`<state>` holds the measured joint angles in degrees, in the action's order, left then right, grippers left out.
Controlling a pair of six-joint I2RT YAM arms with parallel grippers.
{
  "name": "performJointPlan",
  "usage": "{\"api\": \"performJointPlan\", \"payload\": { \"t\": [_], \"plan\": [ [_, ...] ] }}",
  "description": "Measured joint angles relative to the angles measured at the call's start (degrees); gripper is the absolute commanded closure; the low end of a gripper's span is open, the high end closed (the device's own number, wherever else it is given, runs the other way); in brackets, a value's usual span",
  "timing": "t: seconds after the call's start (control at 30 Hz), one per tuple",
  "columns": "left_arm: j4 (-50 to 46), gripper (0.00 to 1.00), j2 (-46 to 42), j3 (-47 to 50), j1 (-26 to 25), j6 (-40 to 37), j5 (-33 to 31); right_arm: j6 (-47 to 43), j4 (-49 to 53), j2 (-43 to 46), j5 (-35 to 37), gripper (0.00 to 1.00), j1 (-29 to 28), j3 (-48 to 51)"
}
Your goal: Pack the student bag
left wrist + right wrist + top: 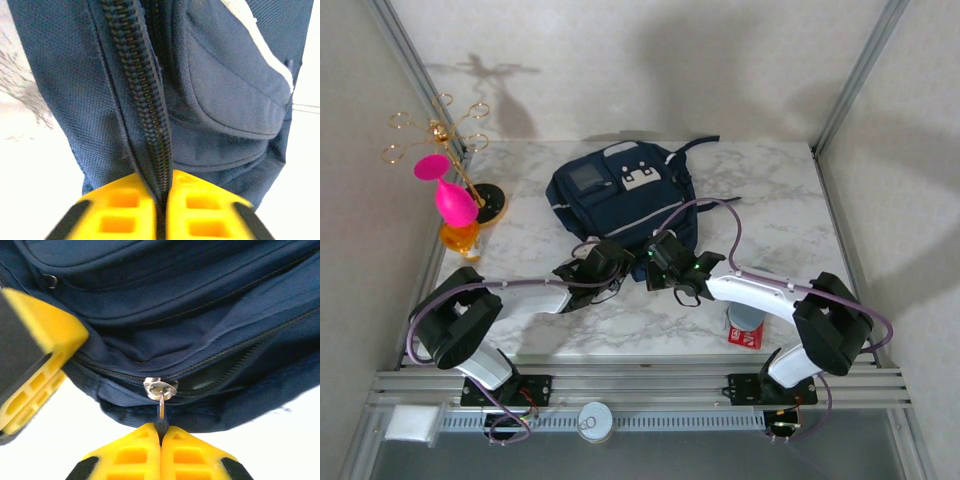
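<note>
The navy student bag [620, 195] lies flat at the middle back of the marble table, white patches up. Both grippers meet at its near edge. My left gripper [618, 268] is shut on the bag's zipper strip [150, 115], its yellow fingers [120, 205] pinching the teeth and fabric edge. My right gripper [658, 256] is shut on the small pull tab hanging from the silver zipper slider [160, 388]. To the right of the slider the zip gapes slightly [220, 370]. One yellow finger of the left gripper [35, 355] shows at the left of the right wrist view.
A gold jewellery stand [440, 130] with a pink piece [452, 200] and a black base [460, 240] stands at the left edge. A red and white carton [745, 332] sits by the right arm near the front edge. Metal frame posts rise at both back corners.
</note>
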<state>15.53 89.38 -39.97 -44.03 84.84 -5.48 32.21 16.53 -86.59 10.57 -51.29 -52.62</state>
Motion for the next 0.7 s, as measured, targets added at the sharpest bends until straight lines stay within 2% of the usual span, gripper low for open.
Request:
{"api": "performJointPlan", "payload": {
  "t": [0.17,0.33,0.47,0.5,0.53,0.6,0.7],
  "plan": [
    [-2.43,1.00,-6.49,3.10,3.34,-5.33,0.28,-1.25,0.42,1.86,1.25,1.00,1.75,1.68],
    [-6.32,1.00,-15.72,8.41,13.97,-16.24,4.55,-4.81,-1.25,6.10,1.75,1.00,7.34,5.40],
    [-10.16,1.00,-16.63,7.82,20.15,-24.30,8.20,-7.43,-2.32,4.79,1.42,1.00,7.21,4.74],
    [-11.06,0.85,-16.68,7.52,20.98,-25.90,8.63,-7.54,-2.47,4.09,1.22,1.00,6.29,4.13],
    [-11.96,0.65,-16.90,7.23,21.51,-27.32,8.79,-7.41,-2.49,3.41,1.18,1.00,5.16,3.50],
    [-13.14,0.42,-18.12,6.95,22.29,-28.55,8.61,-6.88,-2.67,2.34,0.94,1.00,3.10,2.60],
    [-14.32,0.35,-22.91,7.21,22.45,-27.69,8.57,-5.60,-3.93,1.05,-0.17,1.00,1.01,1.92]
  ]
}}
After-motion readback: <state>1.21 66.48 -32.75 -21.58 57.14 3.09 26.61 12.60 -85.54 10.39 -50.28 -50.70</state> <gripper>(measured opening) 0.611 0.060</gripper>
